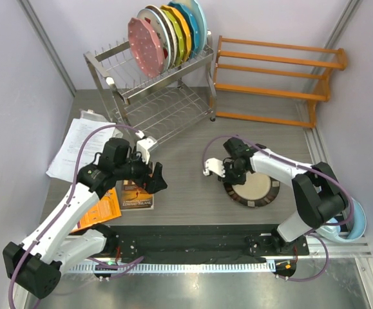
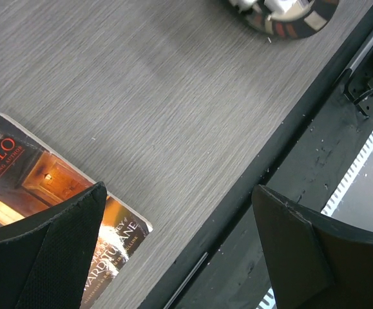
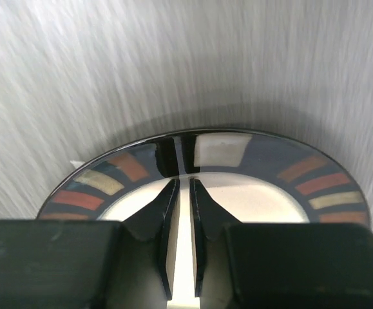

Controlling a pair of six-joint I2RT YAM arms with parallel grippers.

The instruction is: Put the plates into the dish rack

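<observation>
Dark brown-rimmed plate point(image 1: 258, 188) point(image 3: 263, 206) is lying flat and face up around 4 o'clock on the table point(image 1: 186, 138). It's round, so there's no real long axis to speak of. The right gripper point(image 1: 230, 174) point(image 3: 185, 183) sits over its 10 o'clock rim with the fingers almost pressed together, just a thin slit between them. Honestly can't tell if they're pinching anything. The left gripper point(image 1: 155, 177) point(image 2: 180, 188) hangs at 8 o'clock above a paperback point(image 1: 136, 195) point(image 2: 31, 174), fingers spread wide, holding nothing. The dish rack point(image 1: 163, 112) is up at 11 o'clock, its long axis running roughly 8-to-2. The pink polka-dotted plate point(image 1: 146, 46) stands on edge in its top tier, face toward 8 o'clock.
</observation>
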